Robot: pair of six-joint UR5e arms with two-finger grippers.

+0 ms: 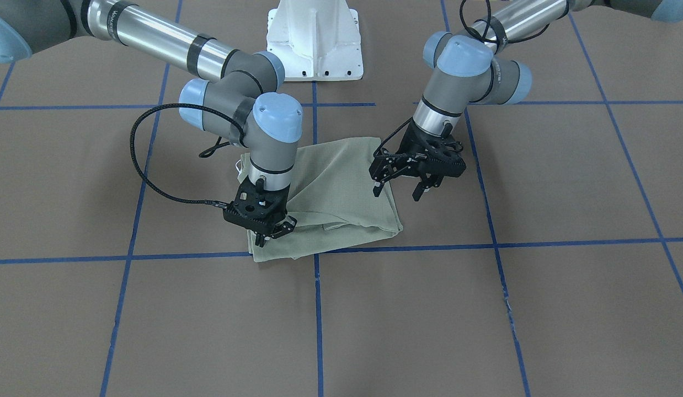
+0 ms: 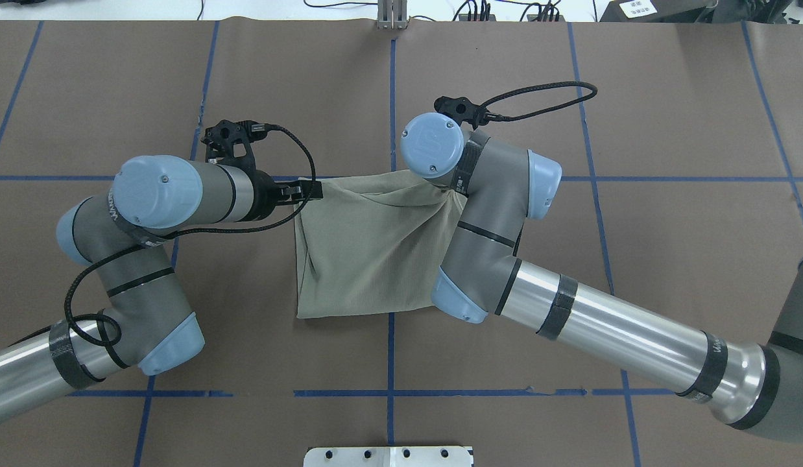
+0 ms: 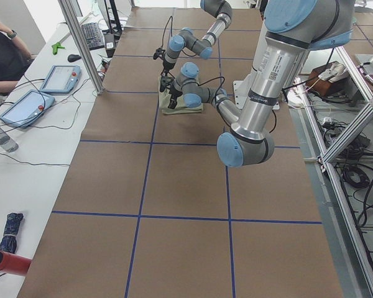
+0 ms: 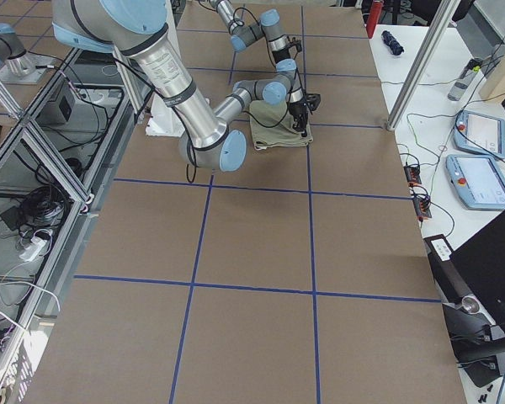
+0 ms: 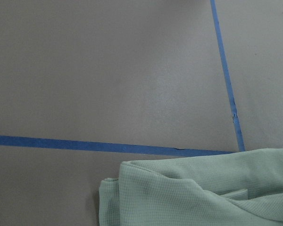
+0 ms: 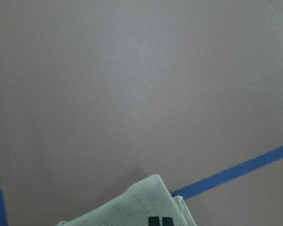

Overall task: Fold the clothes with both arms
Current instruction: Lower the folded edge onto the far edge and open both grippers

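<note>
Facing the robot, the front camera shows the sage-green shirt [image 1: 341, 187] folded into a rough square on the brown table [image 1: 457, 320], astride the middle blue tape line [image 1: 318, 309]. The right gripper [image 1: 268, 234], on this view's left, points down with its fingers pinched narrow on the shirt's near corner, and the cloth ridges up toward it. The left gripper [image 1: 398, 191] hangs at the opposite edge with its fingers spread wide. One of its tips is over the shirt's edge and the other over bare table, and it holds nothing. From overhead, the left gripper hangs tilted at the shirt's far left corner, while the right arm [image 2: 492, 214] hides its own gripper under its wrist; creases in the cloth run toward that wrist. Both side cameras show the shirt only as a small green patch under the two wrists, too far off to judge any fingers. The left wrist camera sees a rumpled shirt corner just below a blue tape line. The right wrist camera sees another corner, with two dark fingertips [image 6: 159, 221] on the cloth at the frame's lower edge.
</note>
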